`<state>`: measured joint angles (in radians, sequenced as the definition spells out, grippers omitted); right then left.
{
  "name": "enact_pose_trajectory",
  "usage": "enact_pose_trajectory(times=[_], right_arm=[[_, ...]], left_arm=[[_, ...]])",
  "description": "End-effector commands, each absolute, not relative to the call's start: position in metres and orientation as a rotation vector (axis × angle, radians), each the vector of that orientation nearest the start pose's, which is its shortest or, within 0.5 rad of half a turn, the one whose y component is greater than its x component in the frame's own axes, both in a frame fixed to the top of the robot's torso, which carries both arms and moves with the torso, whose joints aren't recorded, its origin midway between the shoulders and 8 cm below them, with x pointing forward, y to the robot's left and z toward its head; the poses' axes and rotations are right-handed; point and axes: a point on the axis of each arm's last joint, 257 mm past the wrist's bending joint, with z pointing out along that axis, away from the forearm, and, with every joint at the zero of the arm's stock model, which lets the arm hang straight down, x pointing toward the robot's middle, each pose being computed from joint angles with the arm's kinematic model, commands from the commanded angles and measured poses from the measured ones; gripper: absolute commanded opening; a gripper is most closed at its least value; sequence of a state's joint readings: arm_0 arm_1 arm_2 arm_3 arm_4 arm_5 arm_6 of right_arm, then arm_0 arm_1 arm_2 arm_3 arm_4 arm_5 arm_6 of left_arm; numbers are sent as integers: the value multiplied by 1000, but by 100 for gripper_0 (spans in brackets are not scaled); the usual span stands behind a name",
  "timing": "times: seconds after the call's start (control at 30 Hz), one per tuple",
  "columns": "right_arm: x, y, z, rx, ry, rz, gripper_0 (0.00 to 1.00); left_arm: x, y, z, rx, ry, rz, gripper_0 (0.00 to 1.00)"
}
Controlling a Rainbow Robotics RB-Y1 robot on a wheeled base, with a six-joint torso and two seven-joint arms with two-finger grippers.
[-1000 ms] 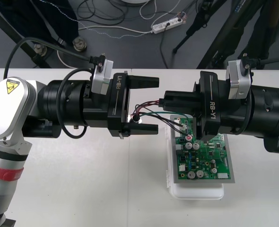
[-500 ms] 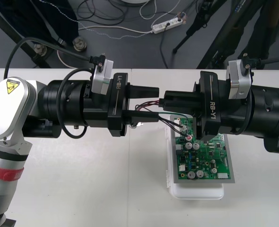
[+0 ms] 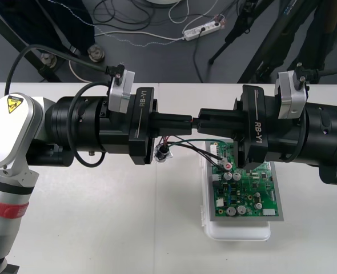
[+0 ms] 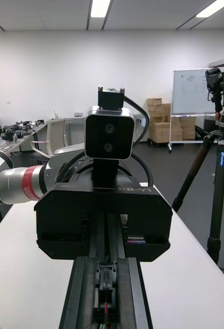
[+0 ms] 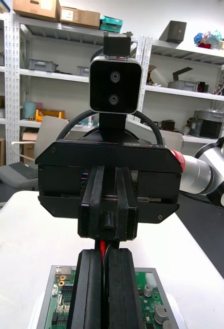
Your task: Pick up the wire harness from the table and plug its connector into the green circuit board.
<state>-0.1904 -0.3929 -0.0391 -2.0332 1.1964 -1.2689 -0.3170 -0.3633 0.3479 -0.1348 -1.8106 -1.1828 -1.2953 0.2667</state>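
Over the table's middle my two grippers meet tip to tip. My left gripper [image 3: 185, 121] is shut on the harness's red wires [image 5: 100, 248], which show between its fingers [image 5: 91, 288]. My right gripper [image 3: 204, 121] is shut on the black plug at the wires' end. The round metal socket [image 3: 163, 153] hangs just below the left fingers. Black and green wires [image 3: 194, 147] run from it toward the far left corner of the green circuit board [image 3: 245, 191], which sits on its white base [image 3: 237, 231].
The board and base lie right of centre, partly under my right gripper's body. Both arms span the table's middle from either side. Beyond the far edge, cables and a power strip [image 3: 201, 29] lie on the dark floor.
My left gripper's fingers have closed from wide apart onto the wires in front of the right gripper. The socket has dropped a little below them. The right arm has stayed put.
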Motion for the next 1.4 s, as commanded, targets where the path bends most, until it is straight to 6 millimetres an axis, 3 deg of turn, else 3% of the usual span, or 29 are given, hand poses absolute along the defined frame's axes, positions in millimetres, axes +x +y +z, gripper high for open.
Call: enact_pose_trajectory(times=[0.03, 0.33, 0.43, 0.53, 0.57, 0.63, 0.77, 1.03, 1.4], right_arm=[[305, -18, 1, -1256, 887, 970, 0], [304, -18, 0, -1259, 885, 973, 0], [304, -19, -1, -1256, 891, 976, 7], [304, -19, -2, -1255, 891, 975, 26], [304, -19, -2, -1254, 893, 976, 47], [305, -19, -2, -1255, 891, 972, 72], [305, -20, -2, -1256, 888, 965, 98], [305, -21, -3, -1257, 887, 961, 100], [306, -29, -15, -1276, 925, 946, 100]], left_arm=[[321, -40, -9, 1325, 793, -1093, 0], [322, -39, -10, 1325, 794, -1088, 0], [322, -39, -10, 1325, 792, -1088, 0], [324, -39, -12, 1324, 794, -1085, 0], [324, -39, -12, 1322, 793, -1086, 0], [324, -38, -11, 1321, 791, -1085, 0], [325, -37, -10, 1317, 789, -1083, 0], [329, -28, -11, 1322, 786, -1064, 0], [335, 0, -39, 1344, 791, -1116, 0]])
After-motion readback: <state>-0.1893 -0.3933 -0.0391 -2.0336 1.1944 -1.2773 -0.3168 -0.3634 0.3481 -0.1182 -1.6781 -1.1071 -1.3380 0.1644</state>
